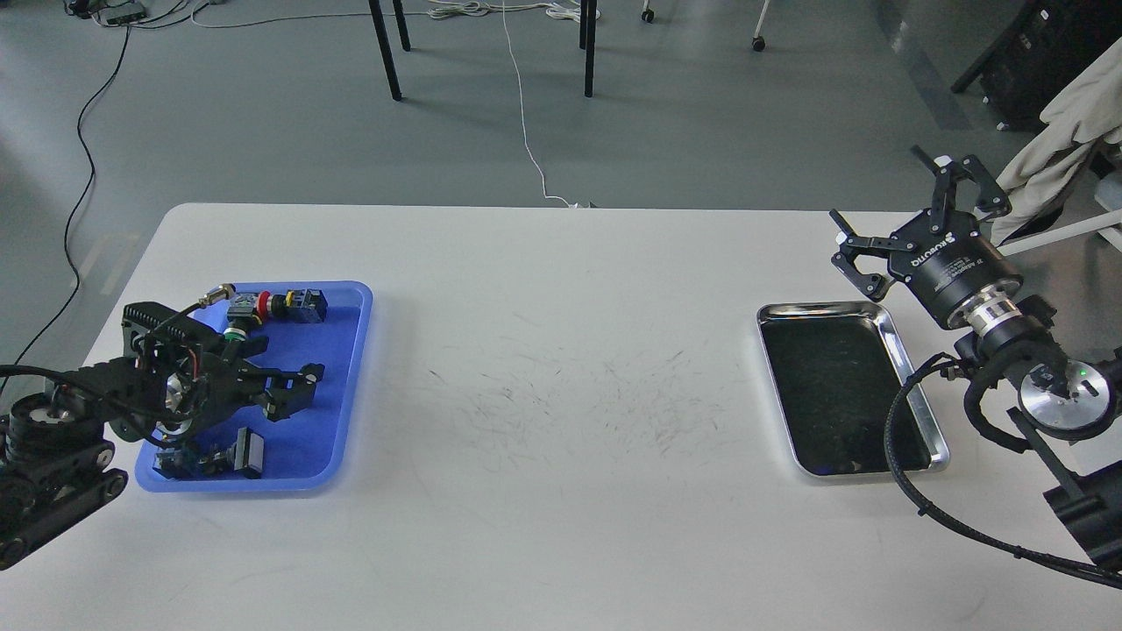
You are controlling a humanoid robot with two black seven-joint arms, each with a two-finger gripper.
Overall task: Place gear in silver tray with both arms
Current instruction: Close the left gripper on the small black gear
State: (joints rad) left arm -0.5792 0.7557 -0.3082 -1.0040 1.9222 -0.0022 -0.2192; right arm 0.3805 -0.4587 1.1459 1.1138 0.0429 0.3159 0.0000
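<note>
The silver tray (820, 308) lies empty on the right of the white table. My right gripper (907, 219) is open and empty, raised just past the tray's far right corner. My left gripper (282, 372) hangs over the blue tray (351, 350) at the left, its fingers spread open above the tray's middle. Several small parts lie in the blue tray: a red-button part (279, 304) at the far edge and black parts (215, 456) at the near edge. I cannot tell a gear among them; my left arm hides part of the tray.
The white table (561, 394) has scuff marks in its middle. A black cable (912, 499) loops from my right arm over the silver tray's right rim. Chair legs and floor cables lie beyond the table's far edge.
</note>
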